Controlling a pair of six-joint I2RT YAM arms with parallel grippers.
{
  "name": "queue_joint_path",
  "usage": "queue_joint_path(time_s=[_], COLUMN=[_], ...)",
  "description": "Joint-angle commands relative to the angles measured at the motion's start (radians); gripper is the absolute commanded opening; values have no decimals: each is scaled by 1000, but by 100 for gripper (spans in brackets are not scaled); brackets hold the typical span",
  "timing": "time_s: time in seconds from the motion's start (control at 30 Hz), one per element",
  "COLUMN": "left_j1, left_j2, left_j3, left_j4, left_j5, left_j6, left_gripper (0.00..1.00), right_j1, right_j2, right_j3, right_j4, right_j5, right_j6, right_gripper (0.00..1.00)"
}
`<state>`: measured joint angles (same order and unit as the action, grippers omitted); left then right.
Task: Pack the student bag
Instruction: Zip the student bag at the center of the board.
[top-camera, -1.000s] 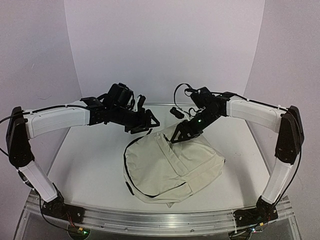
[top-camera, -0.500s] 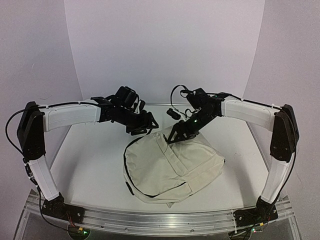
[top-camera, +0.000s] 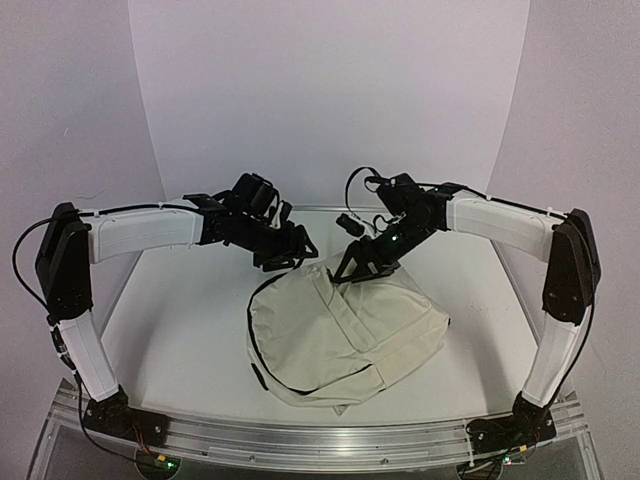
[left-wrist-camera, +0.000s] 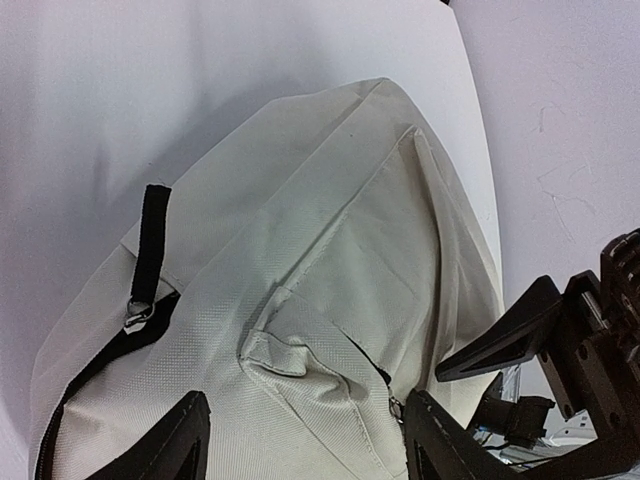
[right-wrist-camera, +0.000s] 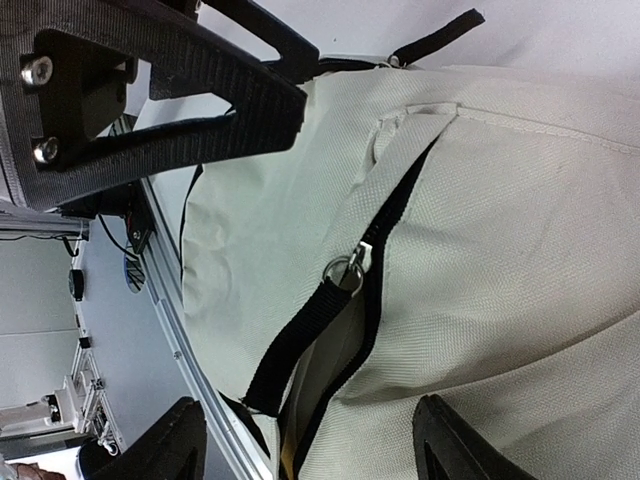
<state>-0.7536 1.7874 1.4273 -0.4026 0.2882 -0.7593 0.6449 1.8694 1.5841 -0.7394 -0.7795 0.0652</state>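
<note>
Feel: student bag looks soft, light and floppy
Hold: black zipper pull strap, far end
My left gripper: spread, empty
My right gripper: spread, empty

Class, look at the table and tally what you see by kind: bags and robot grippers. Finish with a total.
student bag: 1
grippers: 2, the left gripper and the right gripper
Total: 3

student bag: partly covered by grippers | interior: hidden
</note>
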Motion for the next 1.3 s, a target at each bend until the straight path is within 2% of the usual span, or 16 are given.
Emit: queue_joint_path(time_s=[0.0, 0.13, 0.37, 0.57, 0.67, 0.83, 0.9, 1.13, 1.2, 1.27], left_j1=[3, 3, 3, 3, 4, 3, 3, 2, 3, 3], left_j2=[0, 1, 6, 24, 36, 62, 85, 187, 221, 239], left_j3=[43, 41, 42, 67, 78, 96, 116, 219, 248, 260], left_j4=[7, 6, 8, -1, -6, -8, -17, -68, -75, -70], left_j5=[8, 9, 12, 16, 31, 57, 64, 77, 97, 127], left_j6=[3, 2, 2, 8, 16, 27, 36, 80, 85, 85], left_gripper=[67, 67, 67, 66, 67, 69, 69, 71, 67, 59], right_j1=[4, 8, 45, 55, 55, 54, 54, 54, 54, 53], right_j2=[-40, -40, -28, 3, 16, 13, 9, 2, 8, 15], right_j3=[44, 48, 62, 61, 63, 55, 50, 20, 13, 7], right_j4=[-12, -12, -12, -12, -13, -15, -16, -17, -17, -16], right_j5=[-6, 4, 55, 97, 112, 132, 143, 169, 180, 196], right_j6=[24, 22, 8, 5, 5, 2, -1, -13, -15, -18], right_gripper=[73, 72, 53, 48, 37, 7, 0, 0, 0, 0])
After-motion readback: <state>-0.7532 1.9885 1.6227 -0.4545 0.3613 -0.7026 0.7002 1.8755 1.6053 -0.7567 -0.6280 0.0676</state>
